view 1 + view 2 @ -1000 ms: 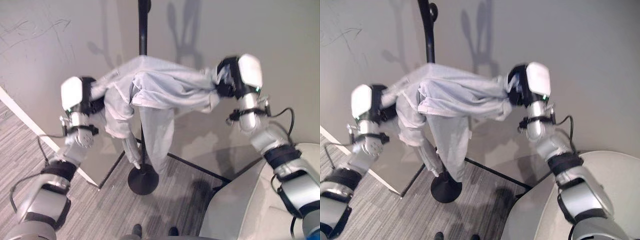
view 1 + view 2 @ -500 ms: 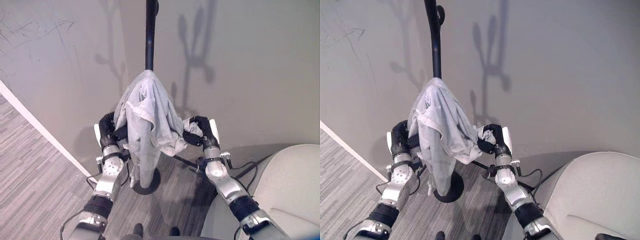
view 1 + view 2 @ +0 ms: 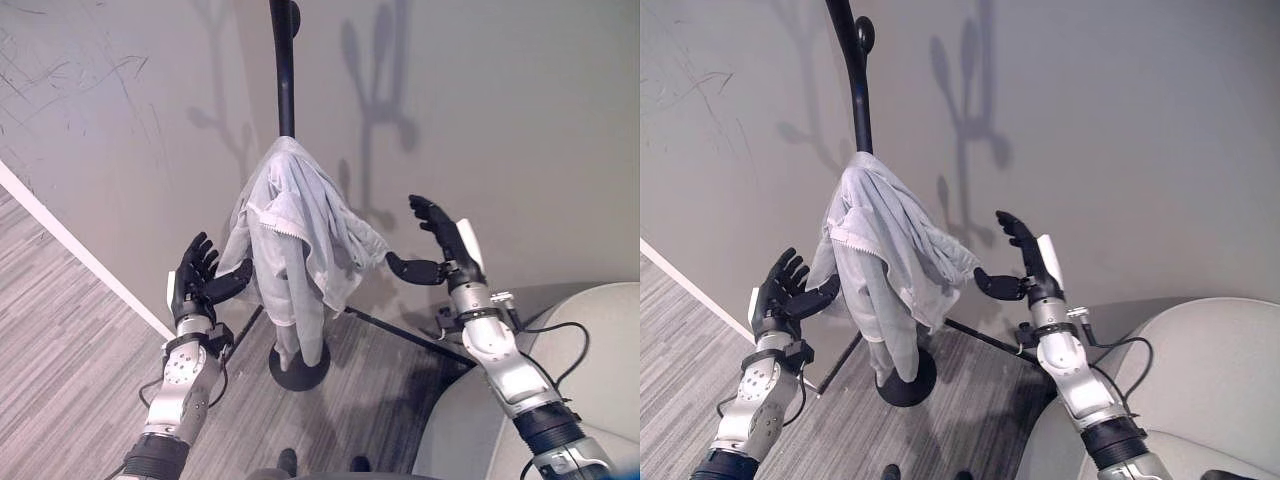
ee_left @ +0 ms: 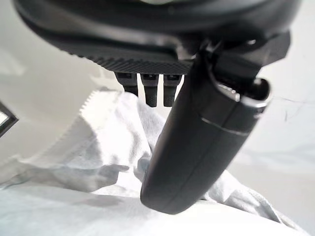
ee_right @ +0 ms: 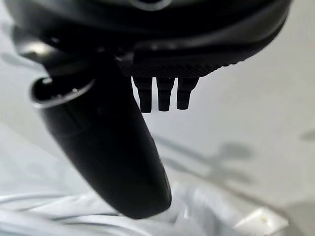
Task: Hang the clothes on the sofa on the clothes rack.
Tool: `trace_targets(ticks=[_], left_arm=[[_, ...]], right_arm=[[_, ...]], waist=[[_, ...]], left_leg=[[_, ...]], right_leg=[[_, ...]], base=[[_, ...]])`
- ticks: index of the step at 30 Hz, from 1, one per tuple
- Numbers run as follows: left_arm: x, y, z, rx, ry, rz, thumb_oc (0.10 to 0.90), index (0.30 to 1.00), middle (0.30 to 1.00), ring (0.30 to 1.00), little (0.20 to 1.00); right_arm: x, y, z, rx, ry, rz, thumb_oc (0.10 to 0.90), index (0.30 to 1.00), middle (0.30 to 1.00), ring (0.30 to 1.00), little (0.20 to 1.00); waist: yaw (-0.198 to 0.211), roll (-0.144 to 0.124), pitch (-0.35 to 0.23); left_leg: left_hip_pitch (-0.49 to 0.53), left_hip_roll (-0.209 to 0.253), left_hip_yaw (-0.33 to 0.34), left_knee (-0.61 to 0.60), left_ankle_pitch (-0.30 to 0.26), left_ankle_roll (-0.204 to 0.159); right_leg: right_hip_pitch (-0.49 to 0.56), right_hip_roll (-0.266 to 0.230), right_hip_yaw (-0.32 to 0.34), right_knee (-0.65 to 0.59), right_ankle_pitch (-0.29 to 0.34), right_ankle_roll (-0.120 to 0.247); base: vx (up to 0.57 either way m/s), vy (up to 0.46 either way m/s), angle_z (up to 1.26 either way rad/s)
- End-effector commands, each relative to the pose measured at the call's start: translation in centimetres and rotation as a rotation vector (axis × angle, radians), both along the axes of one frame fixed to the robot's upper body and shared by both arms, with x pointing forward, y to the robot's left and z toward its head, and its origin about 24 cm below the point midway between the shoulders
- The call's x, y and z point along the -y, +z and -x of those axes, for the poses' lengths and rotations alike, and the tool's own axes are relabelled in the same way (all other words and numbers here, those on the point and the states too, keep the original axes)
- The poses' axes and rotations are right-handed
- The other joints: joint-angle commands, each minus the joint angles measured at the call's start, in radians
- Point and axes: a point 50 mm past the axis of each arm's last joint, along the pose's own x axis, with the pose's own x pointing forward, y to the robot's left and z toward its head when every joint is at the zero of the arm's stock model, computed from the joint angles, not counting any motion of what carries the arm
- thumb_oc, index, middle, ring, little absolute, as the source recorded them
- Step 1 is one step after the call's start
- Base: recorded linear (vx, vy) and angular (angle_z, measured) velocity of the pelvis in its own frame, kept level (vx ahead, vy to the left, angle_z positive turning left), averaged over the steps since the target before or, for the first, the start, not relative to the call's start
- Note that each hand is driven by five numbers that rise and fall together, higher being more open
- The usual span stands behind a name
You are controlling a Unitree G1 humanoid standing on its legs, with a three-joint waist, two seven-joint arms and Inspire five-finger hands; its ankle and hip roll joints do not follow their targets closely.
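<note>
At the bottom right of the left eye view, nearest the camera, the pale rounded edge of the sofa (image 3: 590, 330) curves in, with grey striped carpet (image 3: 70, 340) spreading across the bottom left.

A little further in, the left hand (image 3: 197, 280) shows at lower left of centre, palm turned toward the middle of the frame, fingers straight and spread, thumb reaching toward the cloth. It is released and holds nothing; its thumb tip lies just beside the hanging fabric, and contact cannot be told. In the left wrist view the thumb (image 4: 197, 142) stands straight with the straight fingertips above it and the pale cloth past them.

The right hand (image 3: 447, 245) shows right of centre, likewise released, fingers straight and pointing up the frame, thumb stretched toward the garment's right-hand edge, touching it at the tip. The right wrist view shows its thumb (image 5: 108, 147) extended, with folds of pale cloth beyond.

Between the two hands, in the middle of the frame, the light grey garment (image 3: 295, 230) is draped over the clothes rack (image 3: 284, 70), bunched at the top around the black pole and hanging down in long folds toward the round black base (image 3: 299, 367) on the carpet.

Furthest back, a plain grey wall (image 3: 520, 110) takes up the upper frame.
</note>
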Motion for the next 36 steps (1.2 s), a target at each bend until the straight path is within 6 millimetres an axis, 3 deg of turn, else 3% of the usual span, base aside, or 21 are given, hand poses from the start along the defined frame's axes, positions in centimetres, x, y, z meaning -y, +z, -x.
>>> trace_targets(ticks=[1, 3, 7, 8, 9, 10, 13, 14, 16, 19, 20, 22, 23, 24, 26, 27, 28, 29, 30, 34, 36], left_arm=[[-1.7, 3.5, -0.1, 0.137, -0.089, -0.180, 0.800, 0.900, 0.900, 0.900, 0.900], [-3.0, 3.1, 1.2, 0.113, -0.113, -0.184, 0.800, 0.900, 0.900, 0.900, 0.900], [-3.0, 3.1, 1.2, 0.112, -0.113, -0.184, 0.800, 0.900, 0.900, 0.900, 0.900], [-4.9, 3.2, 2.6, 0.109, -0.166, -0.200, 0.800, 0.900, 0.900, 0.900, 0.900], [-7.9, 3.9, 4.8, 0.093, -0.198, -0.375, 0.800, 0.900, 0.900, 0.900, 0.900], [-8.6, 4.0, 5.7, 0.083, -0.182, -0.398, 0.800, 0.900, 0.900, 0.900, 0.900], [-10.3, 2.8, 7.3, 0.122, -0.070, -0.216, 0.800, 0.900, 0.900, 0.900, 0.900], [-10.9, 0.5, 8.4, 0.225, 0.105, 0.101, 0.800, 0.900, 0.900, 0.900, 0.900], [-10.9, -0.9, 8.8, 0.244, 0.180, 0.211, 0.800, 0.900, 0.900, 0.900, 0.900], [-10.2, -5.7, 10.2, 0.141, 0.365, 0.406, 0.800, 0.900, 0.900, 0.900, 0.900], [-9.8, -8.6, 11.4, 0.052, 0.470, 0.517, 0.800, 0.900, 0.900, 0.900, 0.900], [-8.8, -12.0, 13.4, -0.064, 0.608, 0.652, 0.800, 0.900, 0.900, 0.900, 0.900], [-8.3, -13.8, 14.9, -0.170, 0.676, 0.692, 0.800, 0.900, 0.900, 0.900, 0.900], [-8.4, -13.8, 14.8, -0.167, 0.675, 0.693, 0.800, 0.900, 0.900, 0.900, 0.900], [-6.5, -16.5, 17.3, -0.398, 0.729, 0.718, 0.800, 0.900, 0.900, 0.900, 0.900], [-5.1, -18.0, 19.1, -0.575, 0.728, 0.716, 0.800, 0.900, 0.900, 0.900, 0.900], [-5.1, -18.0, 19.0, -0.572, 0.726, 0.717, 0.800, 0.900, 0.900, 0.900, 0.900], [-3.3, -19.0, 20.2, -0.728, 0.681, 0.695, 0.800, 0.900, 0.900, 0.900, 0.900], [-2.8, -19.2, 20.2, -0.769, 0.657, 0.679, 0.800, 0.900, 0.900, 0.900, 0.900], [-0.1, -20.0, 20.3, -0.993, 0.413, 0.538, 0.800, 0.900, 0.900, 0.900, 0.900], [0.4, -20.1, 19.9, -1.025, 0.335, 0.496, 0.800, 0.900, 0.900, 0.900, 0.900]], right_arm=[[0.4, 3.7, 0.8, 0.190, 0.064, 0.029, 0.800, 0.900, 0.900, 0.900, 0.900], [1.6, 3.5, 1.5, 0.180, 0.042, 0.000, 0.800, 0.900, 0.900, 0.900, 0.900], [1.6, 3.5, 1.5, 0.180, 0.042, 0.000, 0.800, 0.900, 0.900, 0.900, 0.900], [2.5, 3.5, 2.4, 0.187, 0.050, -0.041, 0.800, 0.900, 0.900, 0.900, 0.900], [4.9, 3.0, 4.6, 0.175, 0.009, -0.088, 0.800, 0.900, 0.900, 0.900, 0.900], [5.4, 2.8, 5.2, 0.169, 0.001, -0.101, 0.800, 0.900, 0.900, 0.900, 0.900], [6.8, 1.6, 6.4, 0.152, -0.043, -0.258, 0.800, 0.900, 0.900, 0.900, 0.900], [7.0, -1.1, 7.0, 0.113, -0.085, -0.534, 0.800, 0.900, 0.900, 0.900, 0.900], [7.1, -2.7, 7.3, 0.084, -0.103, -0.658, 0.800, 0.900, 0.900, 0.900, 0.900], [6.9, -8.2, 8.2, -0.025, -0.239, -0.974, 0.800, 0.900, 0.900, 0.900, 0.900], [6.3, -11.2, 9.0, -0.091, -0.342, -1.117, 0.800, 0.900, 0.900, 0.900, 0.900], [5.1, -14.6, 9.8, -0.194, -0.430, -1.288, 0.800, 0.900, 0.900, 0.900, 0.900], [4.8, -16.1, 10.4, -0.243, -0.494, -1.344, 0.800, 0.900, 0.900, 0.900, 0.900], [4.8, -16.1, 10.3, -0.240, -0.491, -1.347, 0.800, 0.900, 0.900, 0.900, 0.900], [3.2, -19.1, 11.2, -0.394, -0.598, -1.420, 0.800, 0.900, 0.900, 0.900, 0.900], [2.1, -21.8, 12.9, -0.577, -0.700, -1.406, 0.800, 0.900, 0.900, 0.900, 0.900], [2.1, -21.8, 12.7, -0.575, -0.696, -1.407, 0.800, 0.900, 0.900, 0.900, 0.900], [1.0, -24.1, 15.1, -0.784, -0.827, -1.375, 0.800, 0.900, 0.900, 0.900, 0.900], [0.7, -24.6, 15.7, -0.839, -0.862, -1.370, 0.800, 0.900, 0.900, 0.900, 0.900], [0.2, -25.9, 18.6, -1.015, -1.032, -1.322, 0.800, 0.900, 0.900, 0.900, 0.900], [0.1, -26.0, 18.8, -1.024, -1.050, -1.329, 0.800, 0.900, 0.900, 0.900, 0.900]], waist=[[0.008, -0.034, -0.083], [0.006, -0.031, -0.082], [0.006, -0.031, -0.081], [0.005, -0.028, -0.073], [0.005, -0.026, -0.072], [0.006, -0.024, -0.074], [0.006, -0.024, -0.072], [0.011, -0.028, -0.070], [0.010, -0.030, -0.070], [0.013, -0.028, -0.069], [0.015, -0.026, -0.069], [0.016, -0.026, -0.065], [0.016, -0.025, -0.065], [0.015, -0.026, -0.062], [0.016, -0.024, -0.060], [0.018, -0.025, -0.060], [0.017, -0.025, -0.057], [0.022, -0.025, -0.061], [0.023, -0.025, -0.061], [0.022, -0.015, -0.063], [0.022, -0.012, -0.064]], left_leg=[[0.032, -0.001, -0.010, 0.004, -0.094, 0.006], [0.030, -0.001, -0.008, 0.004, -0.091, 0.007], [0.031, -0.001, -0.008, 0.004, -0.092, 0.007], [0.023, -0.003, -0.007, 0.004, -0.080, 0.006], [0.025, -0.003, -0.005, 0.004, -0.082, 0.003], [0.032, 0.000, -0.007, 0.004, -0.095, 0.003], [0.031, 0.000, -0.009, 0.004, -0.096, 0.001], [0.029, -0.002, -0.010, 0.004, -0.087, -0.001], [0.026, -0.002, -0.014, 0.004, -0.085, -0.001], [0.026, -0.003, -0.021, 0.004, -0.086, -0.004], [0.031, 0.000, -0.023, 0.004, -0.097, -0.006], [0.032, -0.001, -0.028, 0.004, -0.096, -0.008], [0.034, -0.001, -0.029, 0.004, -0.097, -0.009], [0.035, 0.000, -0.029, 0.004, -0.098, -0.009], [0.036, -0.002, -0.032, 0.004, -0.098, -0.010], [0.038, -0.003, -0.033, 0.004, -0.099, -0.010], [0.038, -0.003, -0.034, 0.004, -0.100, -0.010], [0.040, -0.004, -0.036, 0.004, -0.100, -0.010], [0.041, -0.004, -0.036, 0.004, -0.101, -0.009], [0.044, -0.005, -0.038, 0.004, -0.102, -0.007], [0.043, -0.005, -0.038, 0.004, -0.102, -0.007]], right_leg=[[-0.007, -0.029, 0.025, 0.010, -0.013, 0.059], [-0.010, -0.030, 0.027, 0.010, -0.011, 0.061], [-0.009, -0.030, 0.027, 0.010, -0.012, 0.061], [-0.016, -0.032, 0.027, 0.010, -0.002, 0.063], [-0.013, -0.034, 0.027, 0.010, -0.007, 0.064], [-0.007, -0.032, 0.027, 0.010, -0.019, 0.065], [-0.005, -0.033, 0.024, 0.010, -0.023, 0.064], [-0.007, -0.035, 0.023, 0.010, -0.020, 0.061], [-0.008, -0.035, 0.020, 0.010, -0.021, 0.060], [-0.006, -0.035, 0.015, 0.010, -0.025, 0.054], [0.002, -0.033, 0.011, 0.010, -0.036, 0.054], [0.003, -0.034, 0.008, 0.010, -0.037, 0.053], [0.004, -0.034, 0.006, 0.010, -0.038, 0.053], [0.005, -0.034, 0.005, 0.010, -0.039, 0.053], [0.008, -0.035, 0.003, 0.010, -0.038, 0.051], [0.009, -0.034, 0.000, 0.010, -0.039, 0.048], [0.010, -0.034, -0.001, 0.010, -0.039, 0.048], [0.014, -0.035, -0.004, 0.010, -0.039, 0.046], [0.015, -0.035, -0.005, 0.010, -0.040, 0.046], [0.021, -0.036, -0.010, 0.010, -0.041, 0.044], [0.020, -0.036, -0.012, 0.010, -0.041, 0.044]], base=[[0.00, 0.000, 0.00], [0.00, 0.000, 0.00], [-0.01, 0.004, -0.04], [-0.07, 0.028, 0.00], [0.00, 0.000, 0.00], [0.00, 0.000, 0.00], [-0.02, 0.000, -0.02], [0.00, 0.000, 0.00], [-0.01, -0.006, 0.03], [-0.02, 0.005, 0.10], [0.01, -0.002, 0.04], [0.00, -0.004, 0.04], [0.00, -0.003, 0.05], [0.00, 0.001, 0.04], [-0.01, 0.000, 0.02], [0.00, -0.003, 0.06], [0.02, -0.001, 0.11], [0.02, 0.005, 0.12], [0.02, 0.006, 0.14], [0.02, 0.014, 0.08], [0.02, 0.018, 0.04]])
